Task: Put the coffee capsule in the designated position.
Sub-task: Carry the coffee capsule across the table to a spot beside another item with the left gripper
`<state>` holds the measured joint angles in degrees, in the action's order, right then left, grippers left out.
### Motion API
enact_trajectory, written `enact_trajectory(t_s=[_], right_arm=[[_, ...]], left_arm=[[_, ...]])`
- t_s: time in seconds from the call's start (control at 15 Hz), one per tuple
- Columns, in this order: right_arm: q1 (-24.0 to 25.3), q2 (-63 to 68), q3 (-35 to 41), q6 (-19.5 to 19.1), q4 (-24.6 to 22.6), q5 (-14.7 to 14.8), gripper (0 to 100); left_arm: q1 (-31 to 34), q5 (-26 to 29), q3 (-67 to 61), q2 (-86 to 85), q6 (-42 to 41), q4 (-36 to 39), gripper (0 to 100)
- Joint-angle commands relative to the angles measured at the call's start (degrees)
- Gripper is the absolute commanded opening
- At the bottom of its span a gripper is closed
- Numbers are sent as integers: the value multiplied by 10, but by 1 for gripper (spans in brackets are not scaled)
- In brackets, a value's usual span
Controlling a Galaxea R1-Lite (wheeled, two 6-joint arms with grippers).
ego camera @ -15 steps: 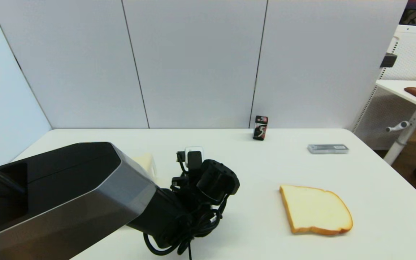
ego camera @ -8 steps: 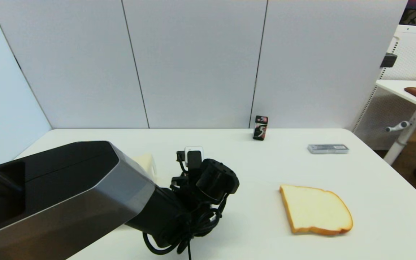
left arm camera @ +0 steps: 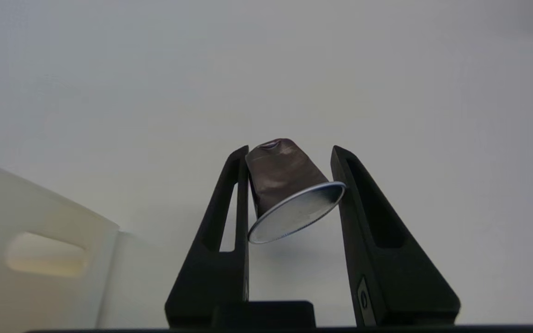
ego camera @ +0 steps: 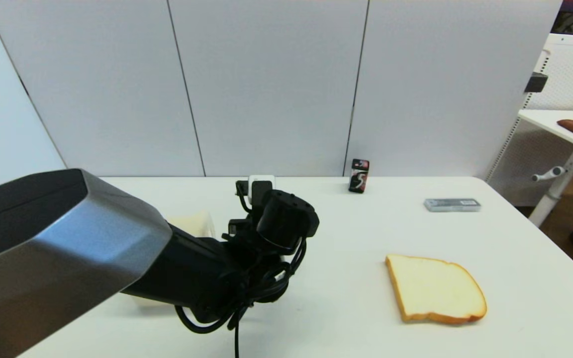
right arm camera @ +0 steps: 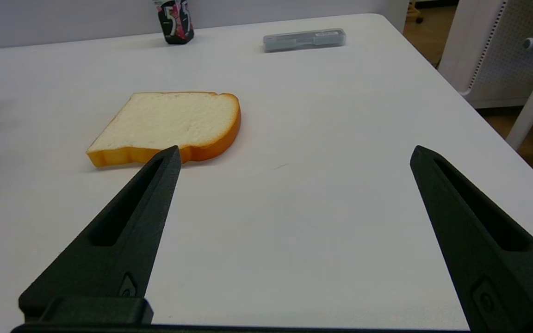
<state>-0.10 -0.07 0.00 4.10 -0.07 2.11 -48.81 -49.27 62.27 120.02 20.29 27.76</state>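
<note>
The left claw [left arm camera: 289,152] is clamped on the coffee capsule [left arm camera: 289,189], one black finger pressed to each side of the dark tapered body. The capsule sits tilted in the grip, its round silver foil face turned back toward the wrist and its narrow end pointing away. It is clear of the desk [left arm camera: 387,69]; a soft shadow lies on the white surface under it. Just beside the claw stands a pale, translucent container [left arm camera: 40,259] with a handle slot cut in its wall; the capsule is outside it.

From the head view, the left arm [ego camera: 132,258] reaches across the left half of the desk [ego camera: 346,308], its wrist and a tangle of black cable hiding the claw and the capsule. A corner of the pale container [ego camera: 192,223] shows behind the arm.

The right claw [right arm camera: 294,155] hangs low over the right side of the desk with its fingers spread wide and nothing between them. Ahead of it lies a slice of bread [right arm camera: 169,125], flat on the surface. Farther back, a black gum pack [right arm camera: 175,21] stands upright near the wall panel, and a flat grey case [right arm camera: 303,39] lies well apart from it toward the desk's right edge.
</note>
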Motion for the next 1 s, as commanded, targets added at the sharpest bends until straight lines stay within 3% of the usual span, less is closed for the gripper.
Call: enact_trajectory(t_s=[0.07, 0.67, 1.0], right_arm=[[0, 1, 0, 0, 0, 0, 100], [0, 1, 0, 0, 0, 0, 100], [1, 1, 0, 0, 0, 0, 100]], left_arm=[[12, -4, 12, -41, -19, 5, 0], [100, 14, 82, -167, -215, 56, 0], [250, 66, 14, -274, -275, 59, 0]])
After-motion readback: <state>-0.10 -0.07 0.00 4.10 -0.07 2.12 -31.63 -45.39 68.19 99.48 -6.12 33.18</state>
